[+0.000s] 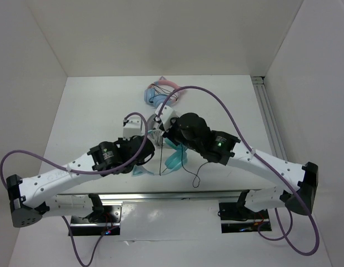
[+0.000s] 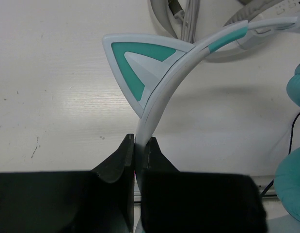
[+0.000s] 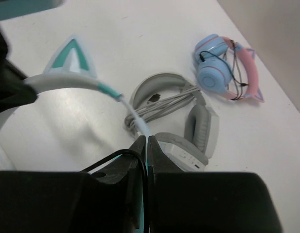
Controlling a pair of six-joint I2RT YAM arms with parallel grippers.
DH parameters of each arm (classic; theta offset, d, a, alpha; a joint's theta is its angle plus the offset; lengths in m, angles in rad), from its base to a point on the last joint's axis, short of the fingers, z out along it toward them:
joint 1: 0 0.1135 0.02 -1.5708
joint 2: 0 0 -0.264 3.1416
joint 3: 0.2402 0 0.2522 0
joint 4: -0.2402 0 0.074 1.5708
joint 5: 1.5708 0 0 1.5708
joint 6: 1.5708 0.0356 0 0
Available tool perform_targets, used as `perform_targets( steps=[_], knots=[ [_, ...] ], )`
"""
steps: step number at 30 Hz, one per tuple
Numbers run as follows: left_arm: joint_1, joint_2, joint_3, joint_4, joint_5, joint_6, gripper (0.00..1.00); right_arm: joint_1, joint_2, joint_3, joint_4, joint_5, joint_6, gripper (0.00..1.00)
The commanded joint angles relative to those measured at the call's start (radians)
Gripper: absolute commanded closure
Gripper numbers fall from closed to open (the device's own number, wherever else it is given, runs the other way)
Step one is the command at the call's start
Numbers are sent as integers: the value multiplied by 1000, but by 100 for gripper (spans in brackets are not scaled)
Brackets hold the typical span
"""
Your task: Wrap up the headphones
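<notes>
We see the left end effector clenched on the white headband of the headphones, its two fingers pinching the band just below a teal cat ear. At the right end effector, the headband passes beyond the fingers. The headphones therefore hang from the left end effector alone, above the middle of the worktop, with the band arching away from its grip.

A loop of the black cable lies against the right end effector's left finger; we cannot tell whether it is pinched. From above, the cable trails down to the worktop near the right arm.

Much is hidden. From above, both arms cover the headband and only one teal ear cup shows clearly. The left wrist view cuts the ear cups off at its right edge.

Beyond the grips, grey-white headphones lie on the worktop with their cord bundled inside the band, and blue-and-pink headphones lie farther off.
</notes>
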Motion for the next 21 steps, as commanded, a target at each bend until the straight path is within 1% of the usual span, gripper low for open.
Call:
perform_targets(
  steps=[1, 6, 9, 10, 11, 12, 14, 15, 18, 19, 20, 21],
  knots=[
    [-23, -49, 12, -76, 76, 121, 100, -69, -67, 17, 227, 110, -13, 88],
    [-23, -58, 21, -157, 67, 121, 100, -134, -27, 78, 202, 46, -23, 87],
    [-23, -67, 21, -157, 76, 112, 100, -158, 2, 87, 192, -22, -23, 86],
    [-23, -78, 21, -157, 76, 112, 100, -169, 13, 87, 192, -22, -23, 86],
    [-23, -89, 21, -157, 87, 121, 100, -169, 13, 87, 207, -22, -23, 85],
    [-23, -89, 21, -148, 102, 138, 100, -190, 22, 75, 207, -40, -23, 78],
    [-23, -101, 12, -124, 125, 158, 100, -214, 22, 63, 236, -63, -13, 74],
    [-23, -115, 3, -111, 149, 184, 100, -244, 31, 63, 236, -121, -13, 74],
    [-23, -141, 3, -71, 197, 214, 100, -287, 40, 43, 271, -212, 8, 74],
    [-23, -153, -6, -58, 211, 237, 100, -309, 40, 43, 281, -271, 20, 74],
    [-23, -153, -6, -47, 222, 238, 100, -309, 49, 34, 299, -292, 34, 76],
    [-23, -164, -6, -35, 237, 238, 100, -318, 59, 33, 308, -306, 34, 82]
  ],
)
